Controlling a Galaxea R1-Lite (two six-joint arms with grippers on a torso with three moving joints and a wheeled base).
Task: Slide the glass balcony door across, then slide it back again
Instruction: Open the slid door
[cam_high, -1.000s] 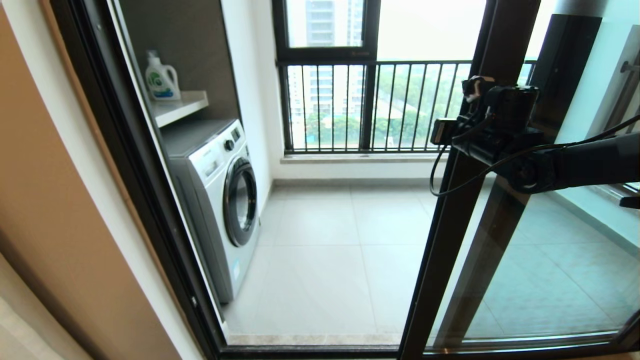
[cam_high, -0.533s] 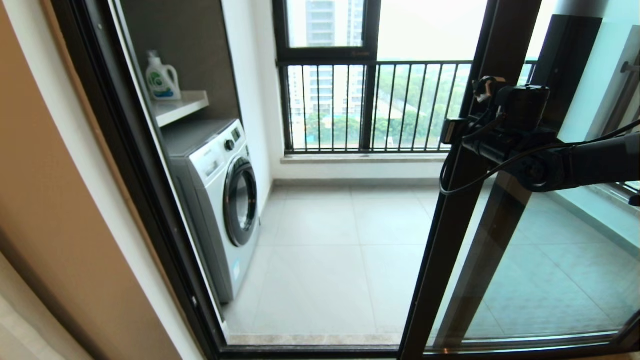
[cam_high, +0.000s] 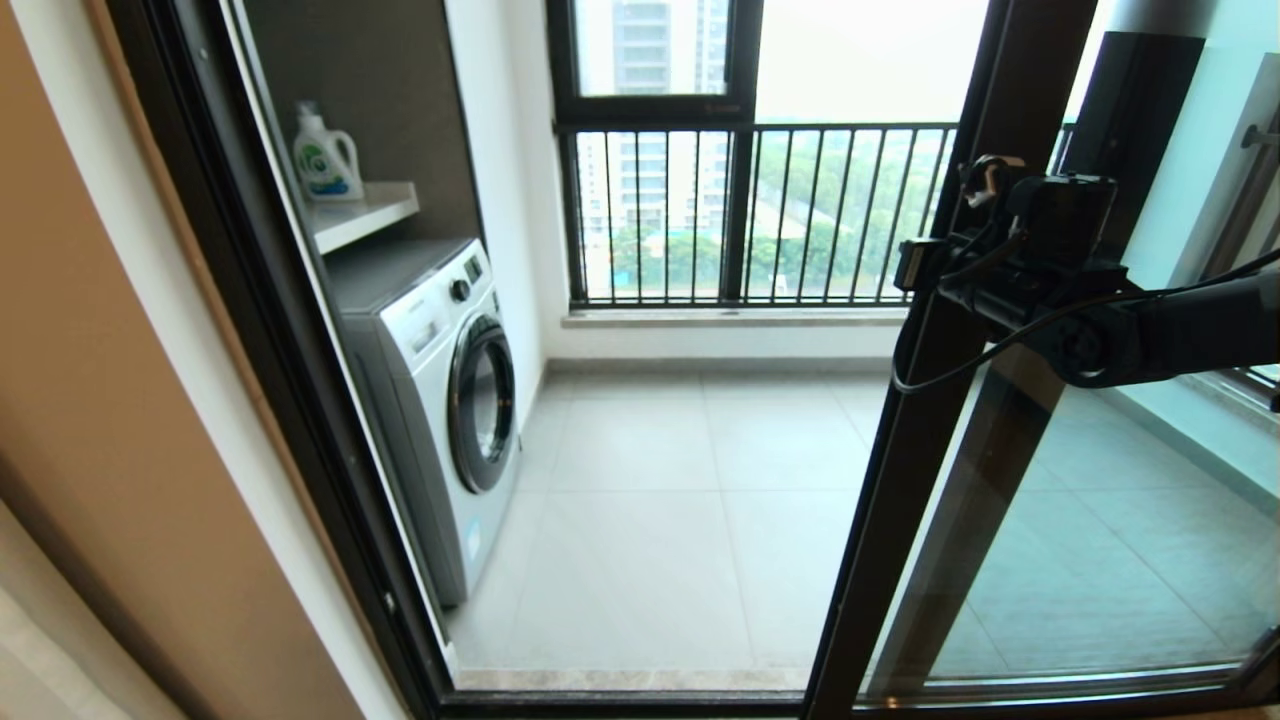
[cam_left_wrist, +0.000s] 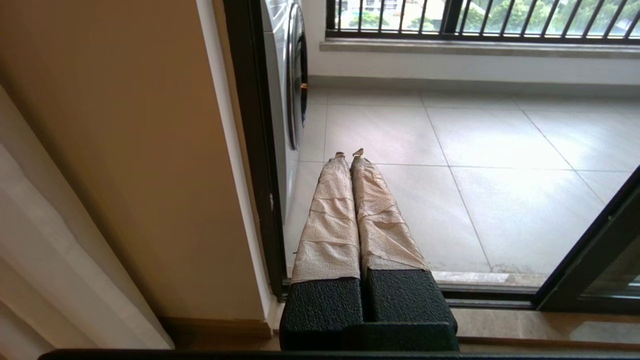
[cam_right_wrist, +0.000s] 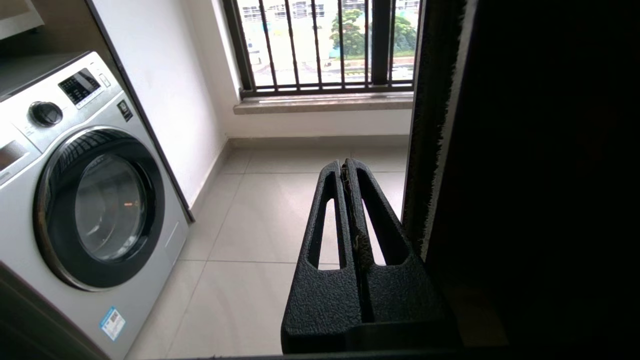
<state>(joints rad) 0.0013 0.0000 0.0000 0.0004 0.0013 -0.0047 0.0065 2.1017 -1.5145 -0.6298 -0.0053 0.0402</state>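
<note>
Head view shows the glass balcony door (cam_high: 930, 420) standing on the right of the opening, its leading stile a little further right than a second ago, so the gap to the balcony has widened. That suggests the door is being pushed open, with the return slide not yet begun. One door is moving; a second dark-framed pane (cam_high: 1120, 200) stands behind it. One washing machine (cam_high: 440, 400) sits at the left wall, with one detergent bottle (cam_high: 322, 155) on the shelf above. The right gripper (cam_right_wrist: 346, 167), fingers pressed together, lies just beside the door's brush-lined edge. The left gripper (cam_left_wrist: 350, 156), also pressed together and holding nothing, hangs low near the left jamb.
</note>
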